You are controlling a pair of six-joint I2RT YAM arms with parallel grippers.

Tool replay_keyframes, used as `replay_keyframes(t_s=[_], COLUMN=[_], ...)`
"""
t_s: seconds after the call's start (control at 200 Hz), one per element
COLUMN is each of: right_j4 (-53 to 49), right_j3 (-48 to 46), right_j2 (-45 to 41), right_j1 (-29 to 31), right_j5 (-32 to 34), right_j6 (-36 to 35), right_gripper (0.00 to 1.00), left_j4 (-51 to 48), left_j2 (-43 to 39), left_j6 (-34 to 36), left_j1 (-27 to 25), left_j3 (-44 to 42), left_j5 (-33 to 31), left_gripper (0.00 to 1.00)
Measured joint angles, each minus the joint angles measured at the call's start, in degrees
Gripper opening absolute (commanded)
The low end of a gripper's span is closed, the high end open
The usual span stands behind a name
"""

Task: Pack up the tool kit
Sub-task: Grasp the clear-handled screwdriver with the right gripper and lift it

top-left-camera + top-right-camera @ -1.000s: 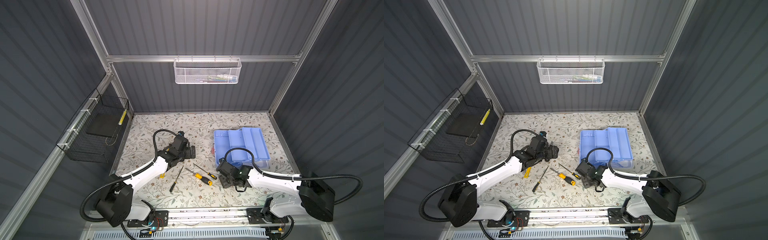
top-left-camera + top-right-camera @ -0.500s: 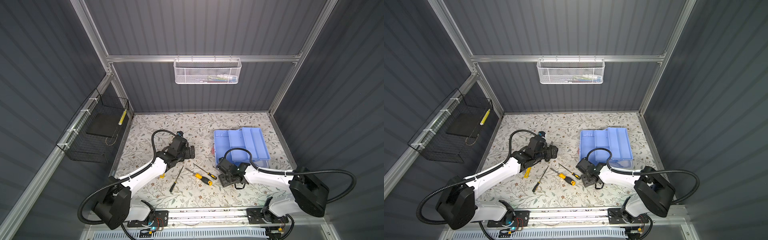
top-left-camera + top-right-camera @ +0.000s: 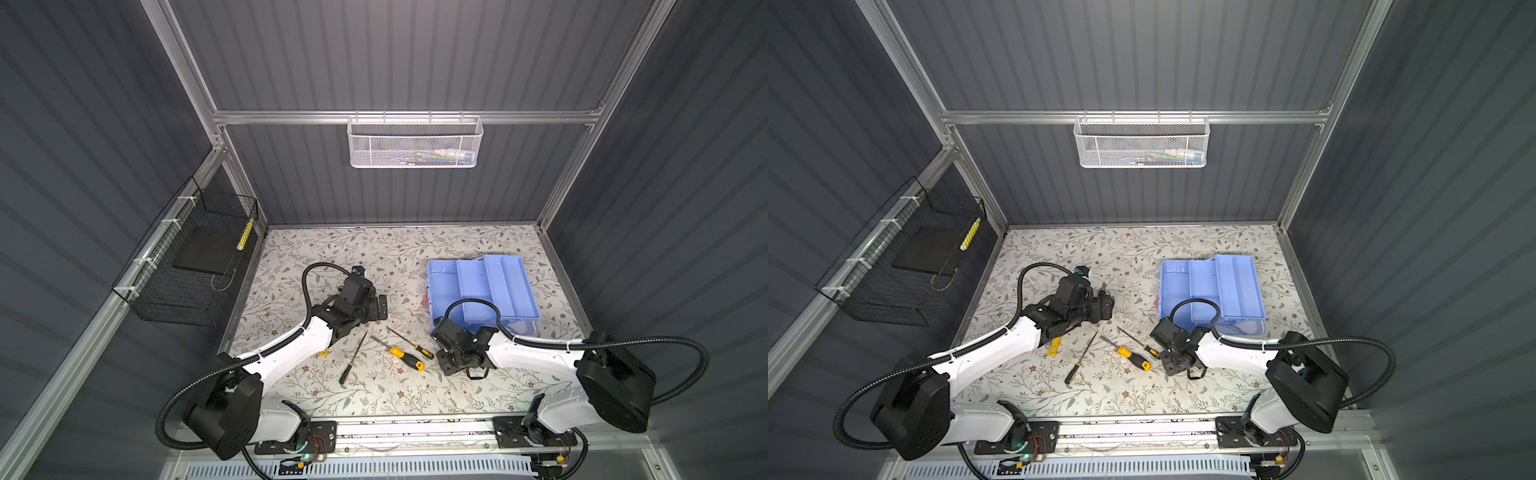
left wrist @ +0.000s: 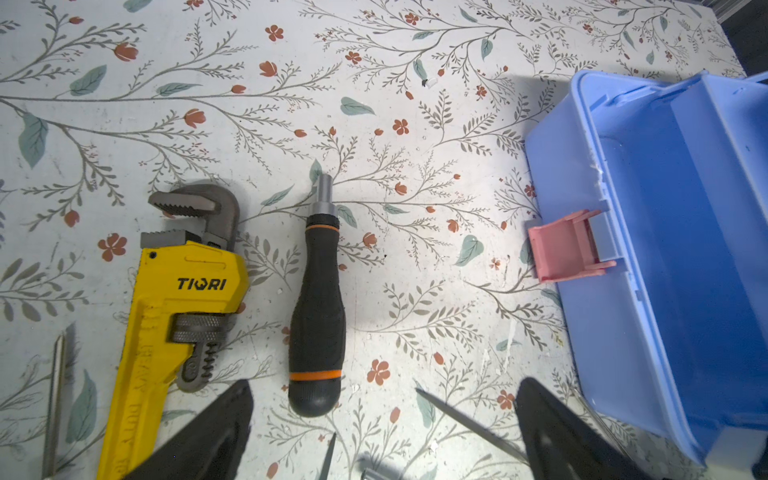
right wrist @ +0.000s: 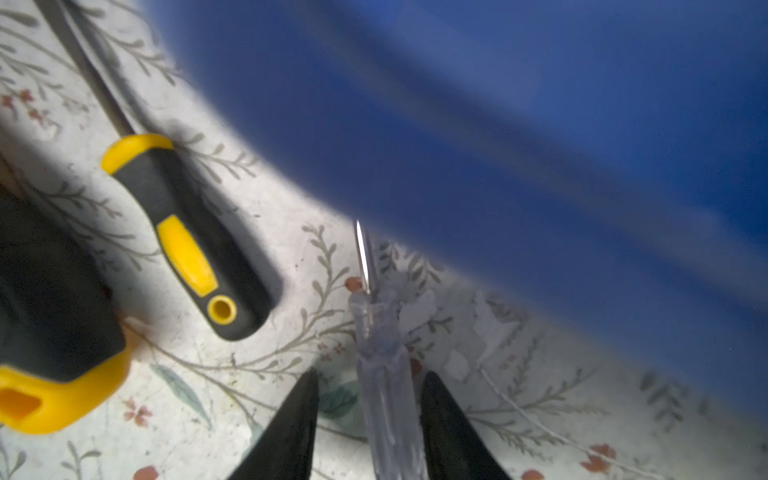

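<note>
My right gripper is standing partly open around the clear-handled screwdriver, which is lying on the table. One finger seems to be against the handle and the other is showing a gap, so I am not clamping it. The light blue tool kit box is sitting open just beyond these fingertips, and a yellow-and-black screwdriver is lying beside them. My left gripper is hanging wide open and empty. A black screwdriver is lying just ahead between its fingers, the yellow pipe wrench is lying past one finger, and the box's pink latch is showing past the other
</note>
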Motion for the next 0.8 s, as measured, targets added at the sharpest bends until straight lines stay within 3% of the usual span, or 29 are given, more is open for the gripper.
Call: replay_keyframes(t_s=[0.5,0.8], right_j4=[3.8,6.0], right_j3=[-1.2,-2.4], right_j2=[-1.7,-2.8], right_j1=[0.2,0.2], right_j5=[-1.0,-2.6], right_j6=[-1.8,-2.0], right_gripper=[0.13,0.07], left_j4=[-1.1,-3.2], left_j2=[-1.6,-3.8], left_j6=[-2.2,-2.6], left_j1=[3.6,5.7], left_j3=[-1.0,-1.6], left_j5=[-0.4,-1.7], left_gripper=[1.0,1.0])
